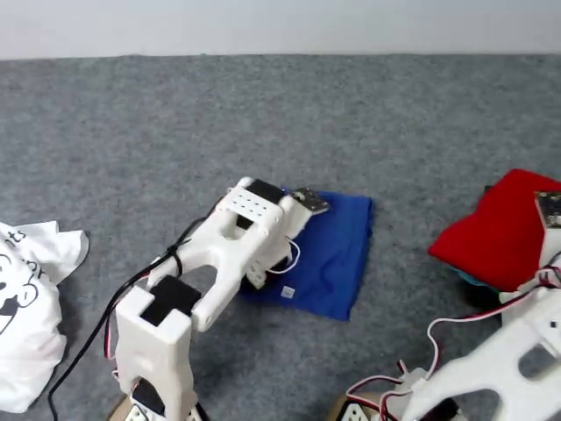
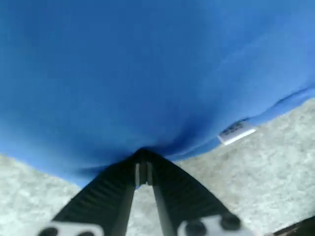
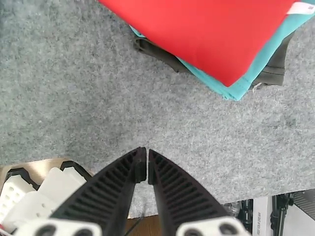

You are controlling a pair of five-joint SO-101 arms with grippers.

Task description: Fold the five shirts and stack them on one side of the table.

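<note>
A folded blue shirt lies in the middle of the grey mat. My left arm leans over its near left part. Up close, my left gripper is shut with its tips at the edge of the blue shirt, and the cloth puckers where they pinch it. A stack topped by a red shirt sits at the right side; a teal shirt and a dark shirt lie beneath the red shirt. My right gripper hangs shut and empty over bare mat near that stack.
A crumpled white shirt with a dark print lies at the left edge. A white label sticks out of the blue shirt's hem. The grey mat stretches to the far wall. My right arm stands at the near right corner.
</note>
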